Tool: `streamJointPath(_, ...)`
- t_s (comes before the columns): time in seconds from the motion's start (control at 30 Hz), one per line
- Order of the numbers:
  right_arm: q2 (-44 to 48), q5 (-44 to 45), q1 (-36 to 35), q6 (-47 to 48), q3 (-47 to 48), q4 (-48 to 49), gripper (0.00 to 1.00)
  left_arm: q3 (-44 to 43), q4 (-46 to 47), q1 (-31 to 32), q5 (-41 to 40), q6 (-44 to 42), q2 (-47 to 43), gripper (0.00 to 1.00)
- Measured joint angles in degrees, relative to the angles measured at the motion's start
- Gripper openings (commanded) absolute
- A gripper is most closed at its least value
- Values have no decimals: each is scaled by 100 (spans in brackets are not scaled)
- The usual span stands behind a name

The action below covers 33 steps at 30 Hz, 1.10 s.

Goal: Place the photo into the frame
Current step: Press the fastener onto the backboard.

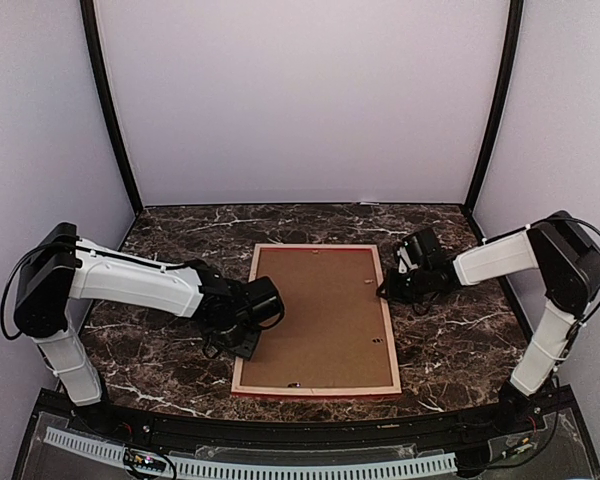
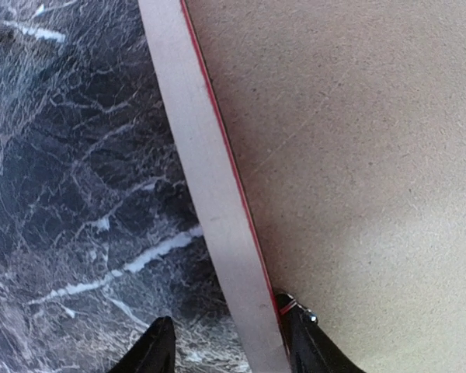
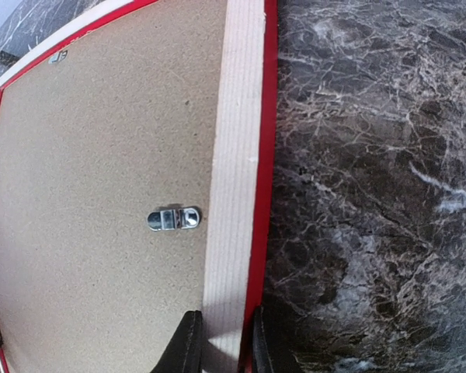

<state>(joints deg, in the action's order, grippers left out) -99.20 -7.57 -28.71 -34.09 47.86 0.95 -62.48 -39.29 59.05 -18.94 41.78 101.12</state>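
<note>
I see the frame (image 1: 315,390) lying face down in the middle of the table (image 1: 180,230). Its pale wood is up, and red shows along its edges. The brown board (image 1: 315,315) sits inside it.

My left gripper (image 2: 229,348) is at the frame's 8 o'clock side. Its 2 fingers stand apart, 1 on each side of the left bar. 1 finger (image 2: 154,351) is over the table, clear of the bar. The other (image 2: 311,348) is on the board, right against the bar's inner edge.

My right gripper (image 3: 225,346) is at the frame's 2 o'clock side. It pinches the right bar. Both fingers look pressed to the wood, though the view cuts them off. A small metal clip (image 3: 173,219) lies on the board just beside that bar.
</note>
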Motion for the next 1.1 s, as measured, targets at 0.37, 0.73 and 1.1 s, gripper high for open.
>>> streamJointPath(0.37,-142,-37,50,269,205,-98,0,216,413,9,-396,-389,-81,57)
streamJointPath(0.73,-205,-57,74,323,269,-90,0,321,605,-17,-573,-553,-186,63)
streamJointPath(1.1,-304,-551,-11,549,341,-74,0,382,1270,-149,-240,-614,-614,65)
